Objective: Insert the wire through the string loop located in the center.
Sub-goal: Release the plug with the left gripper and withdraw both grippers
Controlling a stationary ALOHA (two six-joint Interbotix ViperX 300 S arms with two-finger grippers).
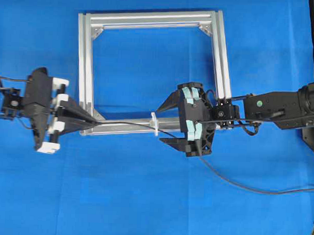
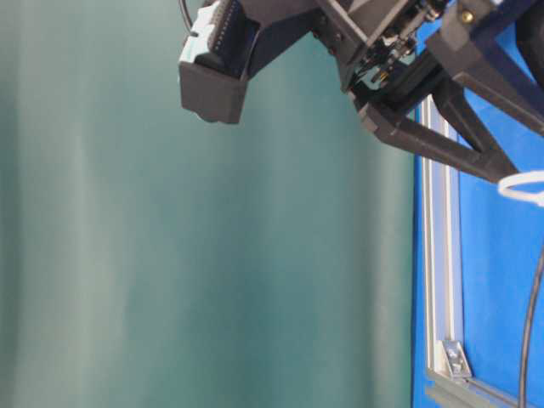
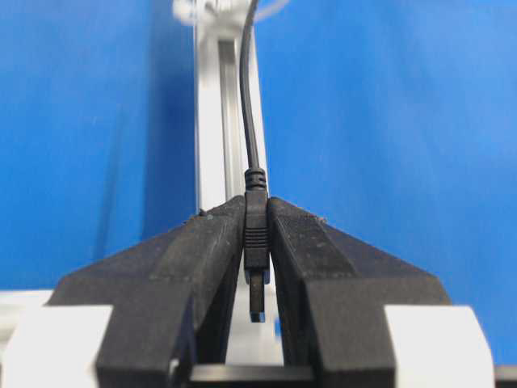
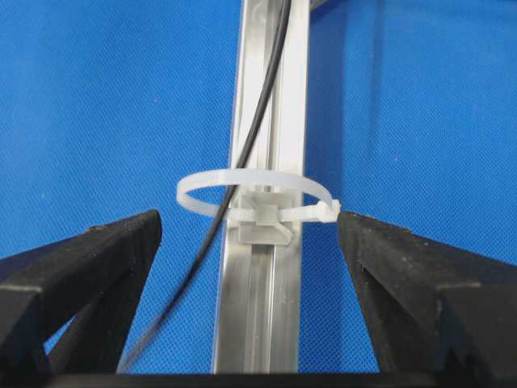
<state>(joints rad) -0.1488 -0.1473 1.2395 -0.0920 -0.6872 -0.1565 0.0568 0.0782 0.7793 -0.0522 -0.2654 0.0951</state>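
Note:
The wire (image 1: 126, 124) is a thin black cable that runs along the front bar of the aluminium frame (image 1: 85, 68). It passes through the white string loop (image 1: 154, 123) at the bar's middle. My left gripper (image 1: 92, 122) is shut on the wire's plug end (image 3: 256, 234), left of the loop. My right gripper (image 1: 165, 123) stands open just right of the loop, one finger on each side of the bar, holding nothing. In the right wrist view the wire (image 4: 189, 276) goes through the string loop (image 4: 262, 212) between my spread fingers.
The rest of the wire trails off right across the blue mat (image 1: 144, 199) towards the edge (image 1: 257, 190). The frame's corner brackets (image 1: 205, 29) sit at the back and at the front left corner. In the table-level view a green backdrop (image 2: 170, 255) fills the left.

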